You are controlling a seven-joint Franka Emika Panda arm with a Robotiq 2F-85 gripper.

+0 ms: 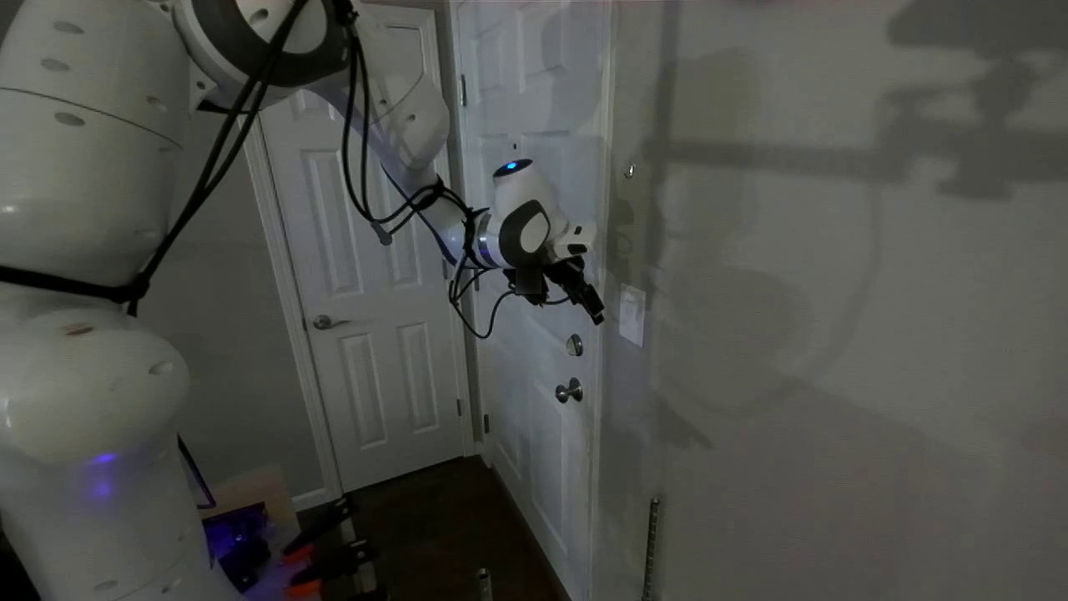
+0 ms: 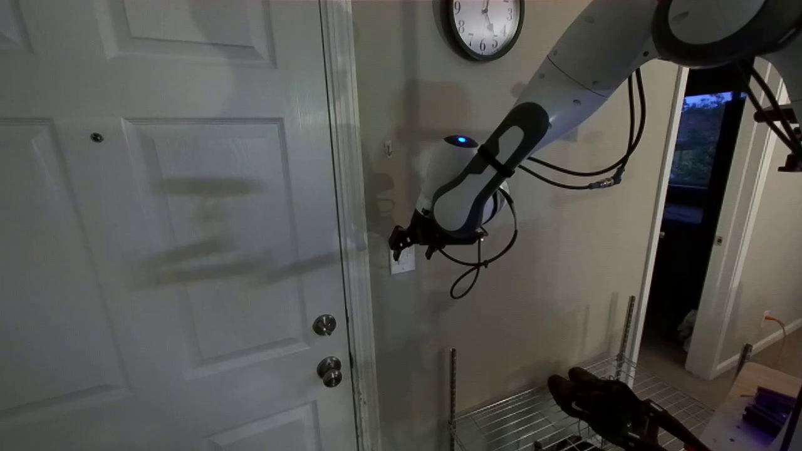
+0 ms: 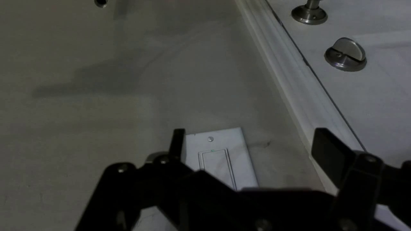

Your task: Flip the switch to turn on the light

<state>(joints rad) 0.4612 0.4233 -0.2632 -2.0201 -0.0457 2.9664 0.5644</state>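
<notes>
Gripper (image 3: 249, 138) stands with fingers (image 3: 177, 144) spread and empty near the switch (image 1: 632, 315), a white plate on the wall (image 3: 80, 144) just beside the door frame (image 3: 293, 83), so bringing the tips together and pressing one end of the rocker (image 3: 219, 163) squarely should work best.

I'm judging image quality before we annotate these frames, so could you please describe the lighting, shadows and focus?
Wrist view: dim, with the tool near-black and some of its edges blurred, though the outline of the switch reads clearly where uncovered; both exterior views: dim overall, with shadows across the wall; in an exterior view, dark shadow bands also on the white door.
</notes>
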